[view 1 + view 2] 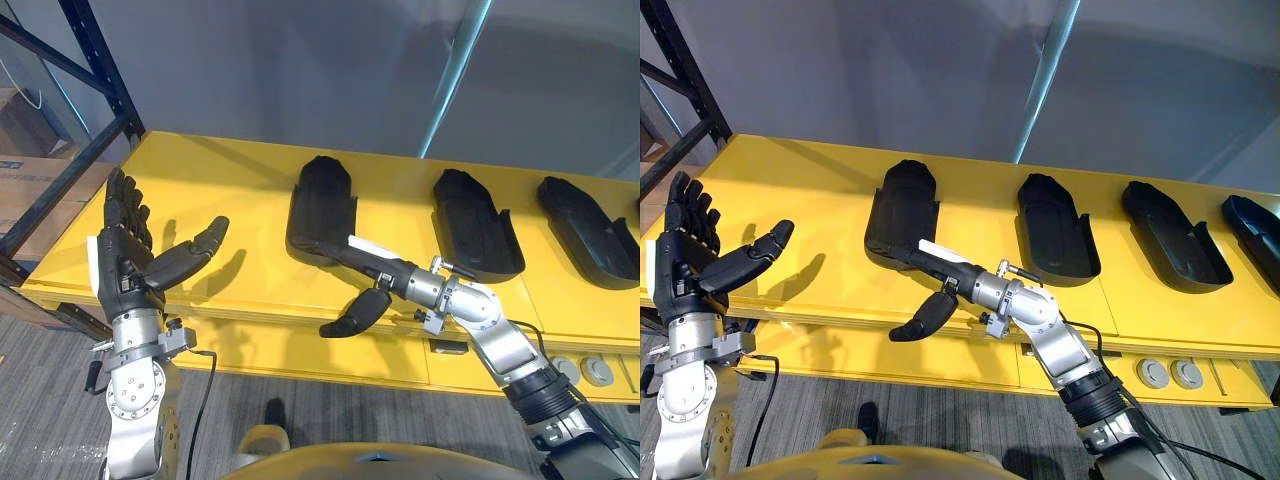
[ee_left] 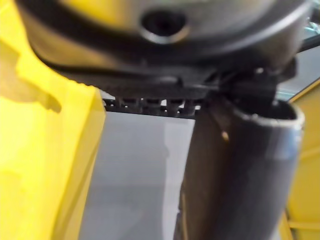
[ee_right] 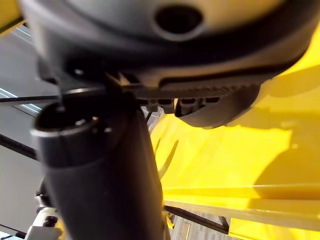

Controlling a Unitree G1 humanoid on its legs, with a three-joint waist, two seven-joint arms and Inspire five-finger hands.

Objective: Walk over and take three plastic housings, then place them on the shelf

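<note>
Several black plastic housings lie in a row on the yellow table (image 1: 220, 180). The leftmost housing (image 1: 320, 200) is the nearest to my hands, then a second housing (image 1: 475, 225) and a third housing (image 1: 590, 235) to its right. My right hand (image 1: 385, 270) reaches in low from the right. Its straight fingers touch the near end of the leftmost housing, and its thumb (image 1: 355, 315) hangs apart below the table's front edge. My left hand (image 1: 125, 255) is raised at the table's left end, open, palm facing inward and holding nothing.
A dark metal rack (image 1: 100, 60) stands at the far left with cardboard boxes (image 1: 30, 180) behind it. Two round sockets (image 1: 585, 372) sit in the table's front face at the right. A grey wall backs the table.
</note>
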